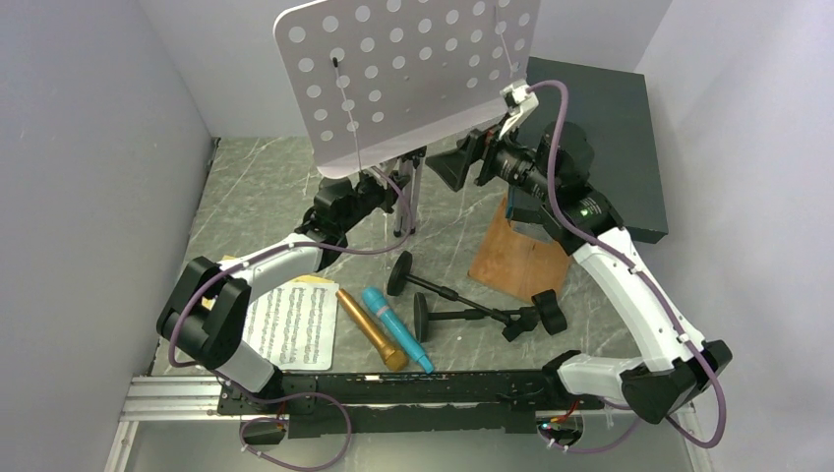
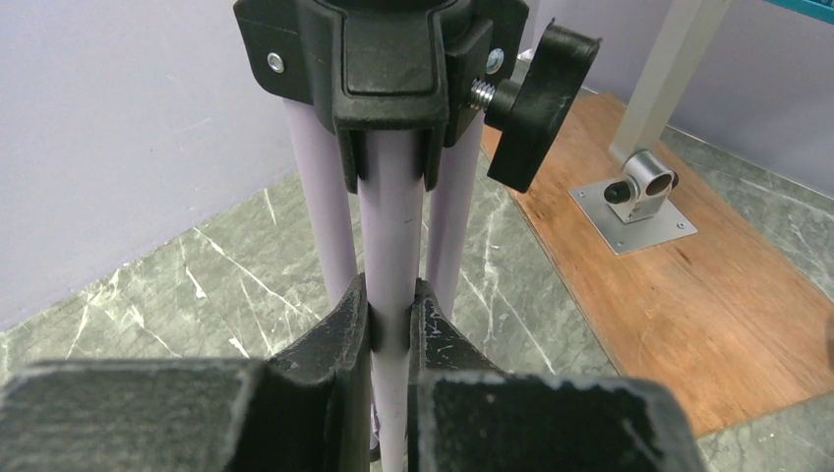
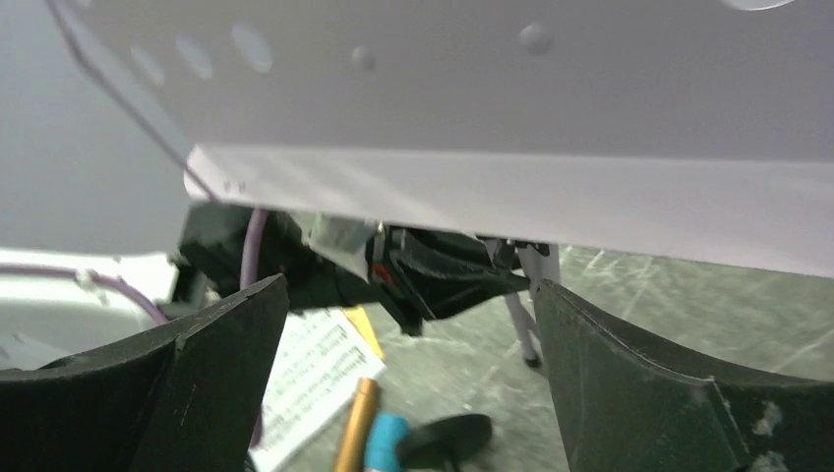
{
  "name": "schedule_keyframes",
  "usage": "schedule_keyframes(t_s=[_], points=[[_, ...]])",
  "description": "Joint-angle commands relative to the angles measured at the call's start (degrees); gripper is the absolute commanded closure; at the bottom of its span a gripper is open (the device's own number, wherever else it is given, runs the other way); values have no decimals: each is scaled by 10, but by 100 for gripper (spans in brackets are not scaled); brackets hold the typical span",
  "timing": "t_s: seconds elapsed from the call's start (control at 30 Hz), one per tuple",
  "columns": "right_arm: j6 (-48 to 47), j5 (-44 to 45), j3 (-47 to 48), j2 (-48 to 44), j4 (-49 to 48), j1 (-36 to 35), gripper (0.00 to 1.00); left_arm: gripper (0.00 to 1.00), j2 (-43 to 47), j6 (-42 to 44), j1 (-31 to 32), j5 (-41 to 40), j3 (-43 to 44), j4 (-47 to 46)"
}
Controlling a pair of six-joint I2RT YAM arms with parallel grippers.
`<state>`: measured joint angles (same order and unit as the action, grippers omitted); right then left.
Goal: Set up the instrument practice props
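The pale perforated music desk point(image 1: 413, 79) stands upright at the back on its folded silver tripod legs point(image 1: 405, 202). My left gripper point(image 1: 344, 205) is shut on the middle leg point(image 2: 393, 246), just below the black collar point(image 2: 384, 69) and its knob point(image 2: 536, 98). My right gripper point(image 1: 454, 165) is open and empty, just under the desk's lower edge point(image 3: 492, 206). White and yellow sheet-music pages point(image 1: 290, 324) lie at the front left. A gold microphone point(image 1: 372, 327) and a blue microphone point(image 1: 395, 327) lie beside them. Two black round-based mic holders point(image 1: 433, 285) point(image 1: 472, 317) lie on their sides.
A flat brown wooden board point(image 1: 516, 258) with a metal bracket point(image 2: 634, 197) lies right of the stand. A large dark teal box point(image 1: 610, 147) stands at the back right. Grey walls close in the left, back and right sides. A black rail point(image 1: 393, 388) runs along the near edge.
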<state>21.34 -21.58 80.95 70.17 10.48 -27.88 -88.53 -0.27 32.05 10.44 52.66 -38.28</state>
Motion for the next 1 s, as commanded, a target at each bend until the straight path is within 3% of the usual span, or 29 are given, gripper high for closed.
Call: schedule_keyframes(t_s=[0.0, 0.1, 0.2, 0.27, 0.47, 0.77, 0.97], points=[[-199, -59, -21, -33, 39, 0, 4, 100, -1, -25, -3, 7, 15, 107], [-250, -20, -70, -47, 12, -23, 6, 100, 5, -30, -6, 28, 21, 127], [-265, 86, -83, -23, 3, -83, 11, 100, 9, -36, -8, 31, 19, 131], [-237, 164, -114, -24, -51, -94, 13, 100, 12, -45, -12, 35, 8, 117], [-218, 291, -176, 13, -169, -121, 32, 100, 14, -51, -16, 45, 2, 117], [-243, 351, -247, 87, -388, -135, 50, 100, 11, -58, -16, 52, 0, 112], [-161, 355, -309, 54, -526, -133, 49, 100, 10, -59, -16, 50, -1, 110]])
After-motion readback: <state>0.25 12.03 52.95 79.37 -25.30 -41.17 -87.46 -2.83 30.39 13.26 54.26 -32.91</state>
